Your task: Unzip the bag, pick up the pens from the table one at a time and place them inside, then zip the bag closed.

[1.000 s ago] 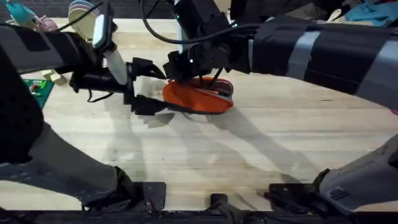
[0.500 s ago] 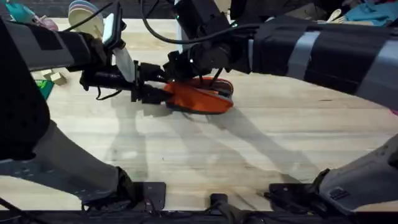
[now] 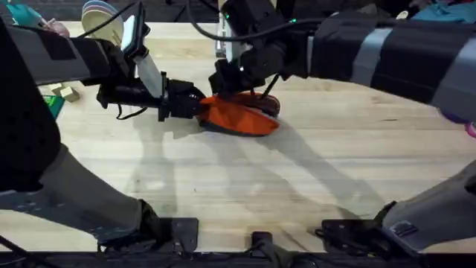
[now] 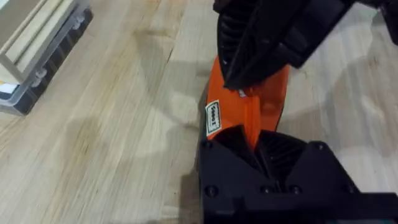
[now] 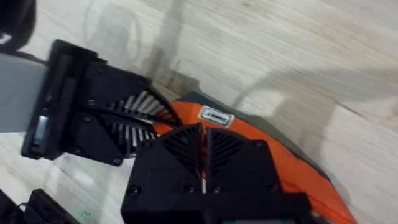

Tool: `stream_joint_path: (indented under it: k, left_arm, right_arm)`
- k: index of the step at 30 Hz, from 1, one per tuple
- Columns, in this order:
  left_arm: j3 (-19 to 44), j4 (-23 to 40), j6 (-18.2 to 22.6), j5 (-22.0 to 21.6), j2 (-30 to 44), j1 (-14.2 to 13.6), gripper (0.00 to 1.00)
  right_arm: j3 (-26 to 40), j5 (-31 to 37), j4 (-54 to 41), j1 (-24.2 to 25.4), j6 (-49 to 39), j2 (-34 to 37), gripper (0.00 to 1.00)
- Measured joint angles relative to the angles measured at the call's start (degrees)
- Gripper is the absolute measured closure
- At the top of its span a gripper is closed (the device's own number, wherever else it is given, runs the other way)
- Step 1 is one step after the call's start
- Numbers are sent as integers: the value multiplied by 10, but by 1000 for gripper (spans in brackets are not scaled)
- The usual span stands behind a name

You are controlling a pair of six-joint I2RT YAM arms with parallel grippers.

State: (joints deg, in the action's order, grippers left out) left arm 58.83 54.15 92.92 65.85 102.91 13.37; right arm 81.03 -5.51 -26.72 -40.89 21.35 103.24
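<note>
Overhead, bag: you see the orange bag [image 3: 239, 117] lying on the table [image 3: 312, 179] a little left of centre, towards the far side, with its dark base strip along the near edge.
Overhead, left gripper: your left gripper [image 3: 199, 104] reaches in from the left and meets the bag's left end; its fingers sit close together on the fabric there.
Overhead, right gripper: your right gripper [image 3: 236, 83] comes down from the far side onto the top of the bag, just beside the left gripper.
Overhead, background: a stack of pale bowls [image 3: 103, 18] stands at the far left edge of the table, and small wooden blocks [image 3: 65, 93] lie at the left.
Left wrist, grip: your left gripper [image 4: 256, 144] is nearly closed, its two ribbed pads pinching a ridge of orange fabric at the bag's [image 4: 252, 102] end, next to a small white label [image 4: 213, 117].
Left wrist, other arm: the right gripper [image 4: 245, 78] presses onto the bag's top from the far side.
Left wrist, surroundings: a flat case [image 4: 40, 53] lies well apart on the table.
Right wrist, grip: your right gripper [image 5: 204, 140] has its fingers drawn almost together over the bag's [image 5: 273, 149] upper edge; you cannot tell what exactly they pinch.
Right wrist, other arm: the left gripper [image 5: 146, 121] clamps the bag's end beside the label [image 5: 216, 116].
</note>
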Motion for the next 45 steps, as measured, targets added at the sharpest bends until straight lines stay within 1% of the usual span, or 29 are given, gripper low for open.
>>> stream_joint_path:
  k: [7, 8, 9, 12, 16, 18, 25, 29, 32, 33, 35, 39, 40, 42, 45]
  left_arm:
    - [0, 0, 0, 7, 0, -5, 956]
    - [0, 0, 0, 16, 0, -8, 957]
    - [0, 0, 0, 18, 0, -9, 957]
    - [-2, 0, 0, 2, 1, -6, 957]
    - [-4, 1, 0, 1, 3, -3, 957]
    - [-4, 1, 0, 1, 3, -3, 957]
    - [-4, 1, 0, 1, 3, -3, 957]
    - [-4, 1, 0, 1, 3, -3, 957]
    - [-4, 1, 0, 1, 3, -3, 957]
    - [-4, 1, 0, 1, 3, -3, 957]
    - [-4, 1, 0, 1, 3, -3, 957]
    - [-4, 1, 0, 0, 3, -3, 958]
    - [-4, 1, 0, 0, 3, -3, 958]
    - [-4, 1, 0, 0, 3, -3, 958]
    - [-4, 1, 0, -1, 3, -3, 959]
  right_arm:
    - [3, -19, -49, 33, 1, -8, 969]
    - [3, -29, -64, 50, 3, -18, 969]
    - [3, -31, -68, 56, 3, -22, 967]
    - [3, -12, -84, 83, 3, -37, 969]
    - [4, 11, -106, 135, 3, -51, 968]
    - [5, 16, -122, 149, 3, -51, 968]
    - [5, 18, -132, 161, 2, -51, 968]
    - [5, 18, -131, 159, -9, -53, 968]
    - [5, 19, -131, 150, -25, -70, 968]
    - [5, 18, -131, 145, -30, -81, 923]
    - [5, 18, -131, 133, -42, -106, 721]
    - [5, 18, -132, 104, -72, -157, 165]
    - [5, 18, -132, 97, -84, -168, 44]
    - [5, 18, -137, 83, -101, -182, 6]
    - [5, 18, -153, 63, -129, -194, 5]
